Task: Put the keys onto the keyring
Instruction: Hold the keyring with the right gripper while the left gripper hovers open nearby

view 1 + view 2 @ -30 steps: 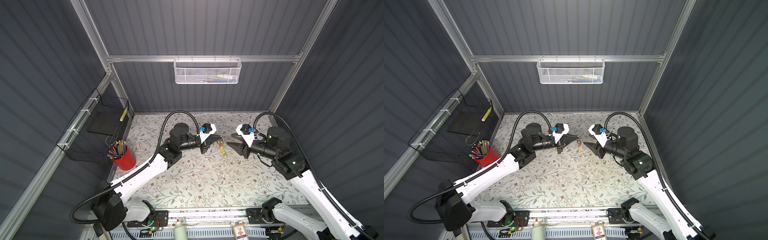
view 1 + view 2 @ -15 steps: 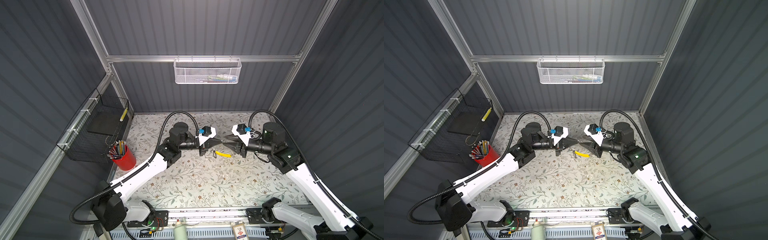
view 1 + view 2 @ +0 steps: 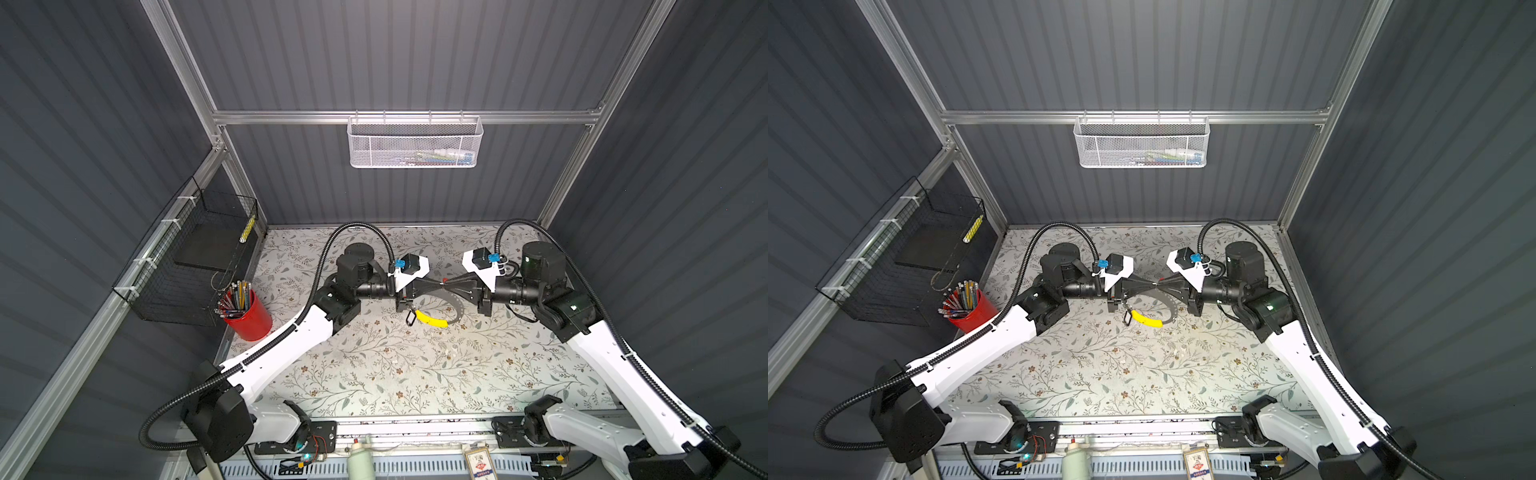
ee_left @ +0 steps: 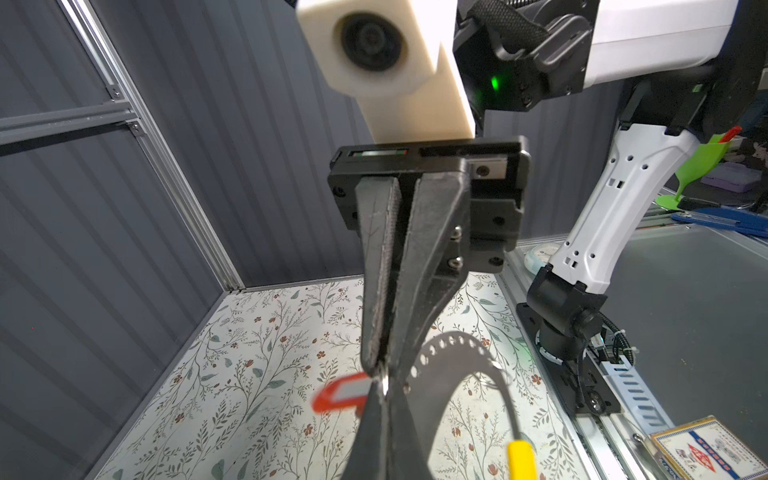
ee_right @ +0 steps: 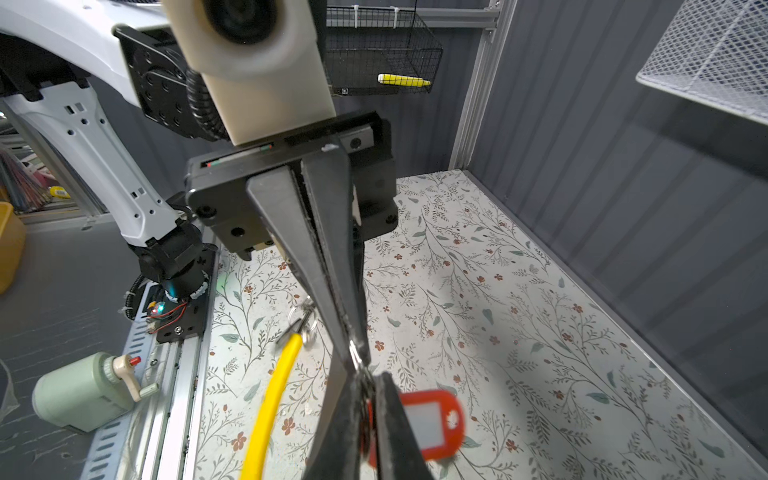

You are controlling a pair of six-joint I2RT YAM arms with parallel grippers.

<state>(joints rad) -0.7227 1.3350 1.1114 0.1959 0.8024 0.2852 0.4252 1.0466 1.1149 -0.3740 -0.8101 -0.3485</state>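
On the far left a red cup of pencils stands at the edge of the tabletop, well apart from the work. The left tool reaches level toward the middle, high over the floral surface, and it is clenched. The keyring hangs under its tip as a grey studded hoop, so I judge it grips the hoop at the top to hold it in the air, free to take a key. Beside the yellow segment a black-rimmed tag dangles from the hoop, so this key seems already on. Where the tips meet, a small shiny ring sits between them, and the red tag hangs just beside it. The right tool comes from the opposite side, tip to tip with the left one, and its jaws are pressed together too; I cannot tell if they pinch the small ring or the hoop itself. I think they face each other so that one steadies the hoop while the other works the red tag's ring onto it
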